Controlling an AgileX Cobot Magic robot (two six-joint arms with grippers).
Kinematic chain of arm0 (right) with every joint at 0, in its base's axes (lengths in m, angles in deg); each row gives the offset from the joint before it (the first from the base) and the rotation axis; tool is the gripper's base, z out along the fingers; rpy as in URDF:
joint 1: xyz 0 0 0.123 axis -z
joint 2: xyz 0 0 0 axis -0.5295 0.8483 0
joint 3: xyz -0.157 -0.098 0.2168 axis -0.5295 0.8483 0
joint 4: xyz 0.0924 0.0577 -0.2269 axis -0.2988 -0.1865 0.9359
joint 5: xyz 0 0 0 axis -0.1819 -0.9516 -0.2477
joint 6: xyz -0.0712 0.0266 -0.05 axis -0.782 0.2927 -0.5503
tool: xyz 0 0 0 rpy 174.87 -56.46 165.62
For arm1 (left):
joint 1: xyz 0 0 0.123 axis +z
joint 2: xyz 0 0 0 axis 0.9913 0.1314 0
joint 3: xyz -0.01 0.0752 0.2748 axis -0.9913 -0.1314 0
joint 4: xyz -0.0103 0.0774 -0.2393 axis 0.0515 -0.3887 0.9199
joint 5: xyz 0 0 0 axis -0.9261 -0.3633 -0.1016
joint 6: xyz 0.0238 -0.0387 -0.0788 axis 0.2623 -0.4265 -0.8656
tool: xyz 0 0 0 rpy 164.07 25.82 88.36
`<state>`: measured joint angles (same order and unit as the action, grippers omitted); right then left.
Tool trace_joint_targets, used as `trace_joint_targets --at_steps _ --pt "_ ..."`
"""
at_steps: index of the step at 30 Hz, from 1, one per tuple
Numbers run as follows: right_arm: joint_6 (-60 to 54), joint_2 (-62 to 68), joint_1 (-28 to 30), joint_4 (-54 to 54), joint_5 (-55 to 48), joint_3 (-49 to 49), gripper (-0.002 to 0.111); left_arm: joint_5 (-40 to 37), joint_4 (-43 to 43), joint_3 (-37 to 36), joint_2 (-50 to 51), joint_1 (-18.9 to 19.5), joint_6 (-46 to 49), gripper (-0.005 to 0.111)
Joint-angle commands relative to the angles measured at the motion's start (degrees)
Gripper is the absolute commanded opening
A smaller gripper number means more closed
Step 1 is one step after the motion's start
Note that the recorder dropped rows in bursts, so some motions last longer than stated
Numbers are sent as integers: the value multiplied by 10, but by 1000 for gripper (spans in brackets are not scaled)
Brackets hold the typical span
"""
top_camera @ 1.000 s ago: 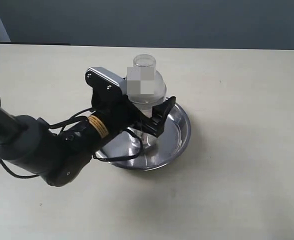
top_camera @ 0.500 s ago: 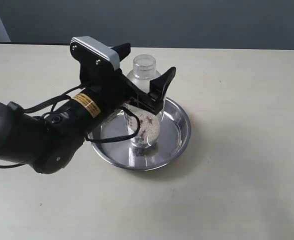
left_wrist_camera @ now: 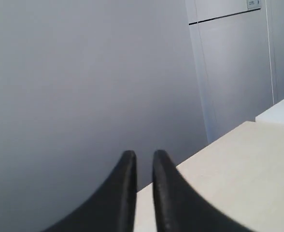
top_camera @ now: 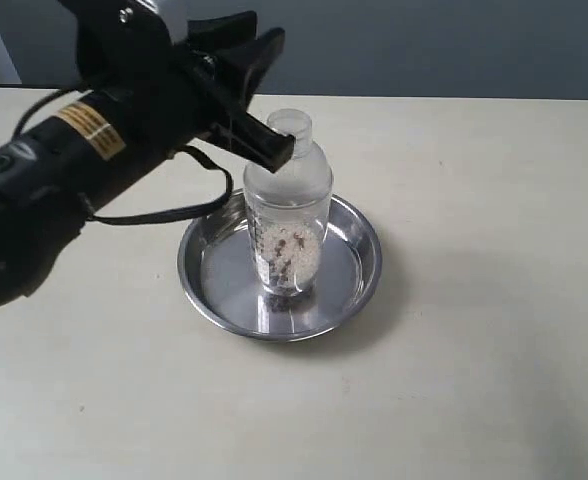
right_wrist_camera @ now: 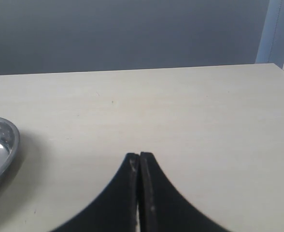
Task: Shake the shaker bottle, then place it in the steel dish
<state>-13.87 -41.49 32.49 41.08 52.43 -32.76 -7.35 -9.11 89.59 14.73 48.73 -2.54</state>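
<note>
Shaker bottle (top_camera: 288, 215) upright in the steel dish (top_camera: 372, 268)
On the table (top_camera: 474, 330) we see the dish, the bottle at its centre. The left gripper (left_wrist_camera: 142, 157) hangs at the bottle's ten o'clock, jaws a narrow gap apart, empty. The right gripper (right_wrist_camera: 139, 157) is outside the exterior view, jaws pressed together.

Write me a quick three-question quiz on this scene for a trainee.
1. True or false: the bottle lies on its side beside the dish.
2. The bottle holds: A) grains B) only water C) coins.
3. Fill in: the right claw is ___ (open/shut).
Key: 1 false, it stands upright in the dish; 2 A; 3 shut.
</note>
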Motion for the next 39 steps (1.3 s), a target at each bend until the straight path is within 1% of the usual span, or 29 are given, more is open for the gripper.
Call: trace_joint_targets --at_steps 1,2,5,7,12,13,15,17,19,21,22,24,26,28,30,31,32,33,34,35,36,37,38,39 --pt "0 -3 0 1 5 1 -1 -77 56 -1 -63 -1 62 1" --pt "0 -3 0 1 5 1 -1 -82 64 -1 -65 -1 63 1" --pt "0 -3 0 1 5 1 -1 -74 162 -1 -65 8 64 1" --pt "0 -3 0 1 5 1 -1 -84 207 -2 -66 14 64 1" --pt "0 -3 0 1 5 1 -1 -141 338 -12 -77 16 53 1" --pt "0 -3 0 1 5 1 -1 -154 371 -12 -80 18 69 0" --pt "0 -3 0 1 5 1 -1 -157 397 -12 -81 21 125 0" --pt "0 -3 0 1 5 1 -1 -156 397 -12 -83 22 162 0" --pt "0 -3 0 1 5 1 -1 -174 389 -12 -92 25 182 0" --pt "0 -3 0 1 5 1 -1 -204 368 -13 -110 38 185 0" --pt "0 -3 0 1 5 1 -1 -219 343 -13 -121 42 185 0" --pt "0 -3 0 1 5 1 -1 -232 323 -13 -138 45 185 0" --pt "0 -3 0 1 5 1 -1 -229 328 -21 -164 45 183 0" --pt "0 -3 0 1 5 1 -1 -203 331 -48 -204 45 183 0" --pt "0 -3 0 1 5 1 -1 -199 341 -83 -249 45 183 0" --pt "0 -3 0 1 5 1 -1 -191 359 -121 -290 45 183 0" --pt "0 -3 0 1 5 1 -1 -188 363 -144 -313 45 183 0" --pt "0 -3 0 1 5 1 -1 -179 366 -186 -354 46 183 0" --pt "0 -3 0 1 5 1 -1 -176 366 -207 -375 46 181 0" --pt "0 -3 0 1 5 1 -1 -176 366 -246 -414 59 181 0" --pt "0 -3 0 1 5 1 -1 -176 366 -263 -431 68 176 0" --pt "0 -3 0 1 5 1 -1 -189 366 -293 -461 99 158 0" --pt "0 -3 0 1 5 1 -1 -194 361 -303 -473 117 148 0" --pt "0 -3 0 1 5 1 -1 -218 318 -324 -502 158 118 0"
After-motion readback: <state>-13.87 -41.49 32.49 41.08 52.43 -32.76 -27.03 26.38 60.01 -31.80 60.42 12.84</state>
